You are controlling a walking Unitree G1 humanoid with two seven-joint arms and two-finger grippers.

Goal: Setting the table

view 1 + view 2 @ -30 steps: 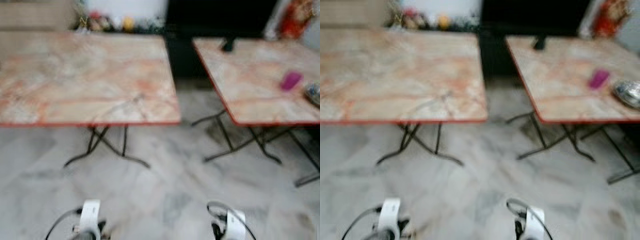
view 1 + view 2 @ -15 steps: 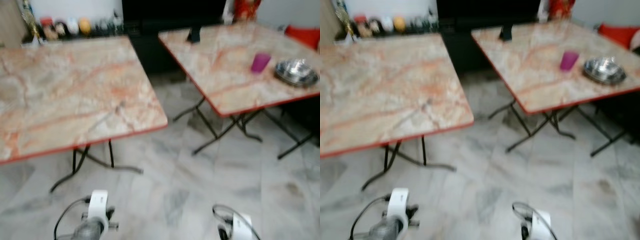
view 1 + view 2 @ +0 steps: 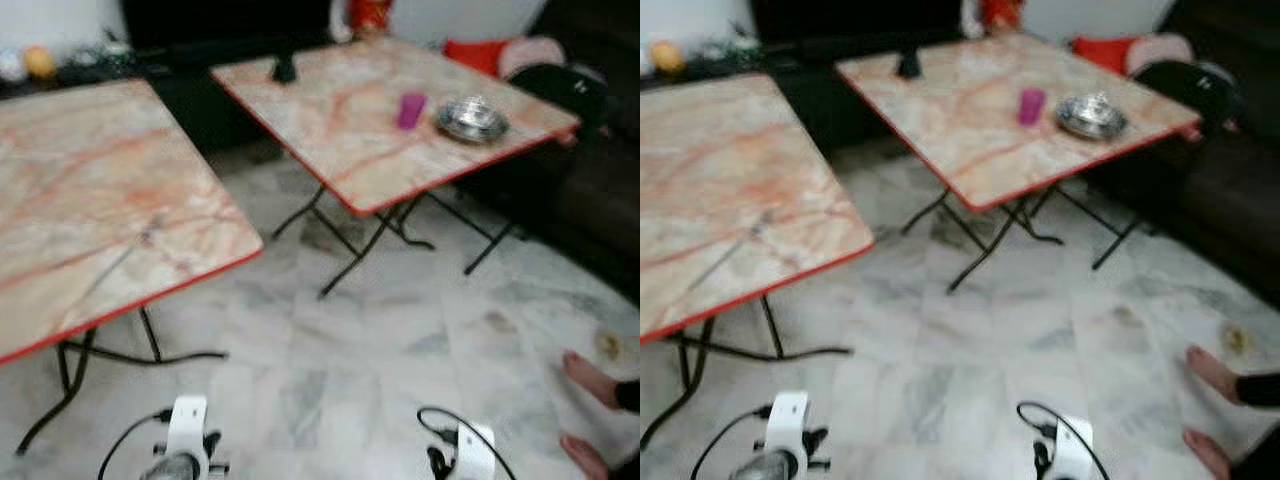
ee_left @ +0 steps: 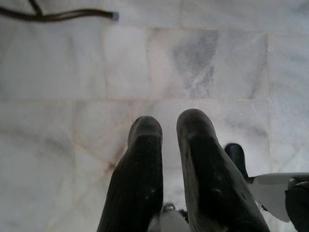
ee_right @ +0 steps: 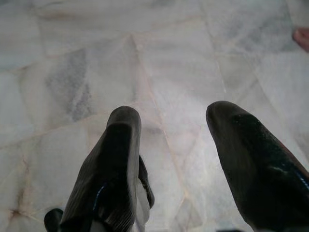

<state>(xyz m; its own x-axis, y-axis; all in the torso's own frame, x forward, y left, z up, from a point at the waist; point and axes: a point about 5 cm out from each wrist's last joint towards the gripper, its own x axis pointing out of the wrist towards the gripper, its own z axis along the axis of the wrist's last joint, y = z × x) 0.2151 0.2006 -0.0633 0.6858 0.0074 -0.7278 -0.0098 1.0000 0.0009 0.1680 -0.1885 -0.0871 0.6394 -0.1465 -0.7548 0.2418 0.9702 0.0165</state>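
two folding worktops with marbled tops and red edges stand on a pale marble floor [image 3: 340, 350]. the nearer worktop [image 3: 90, 210] is on the robot's left. the far worktop [image 3: 340, 120] stands ahead and to the right, carrying a purple cup [image 3: 410, 110], a steel bowl [image 3: 472, 120] just beside it on the right, and a small dark object [image 3: 285, 70] near its back corner. both arms hang low, well apart from the cup and bowl and away from either worktop. the left hand [image 4: 166, 130] points at the floor with its fingers nearly together, gripping nothing. the right hand [image 5: 171, 123] is over the floor too, fingers spread wide and empty. a person's bare feet [image 3: 590, 385] rest on the floor at the right, near a dark sofa [image 3: 590, 190].
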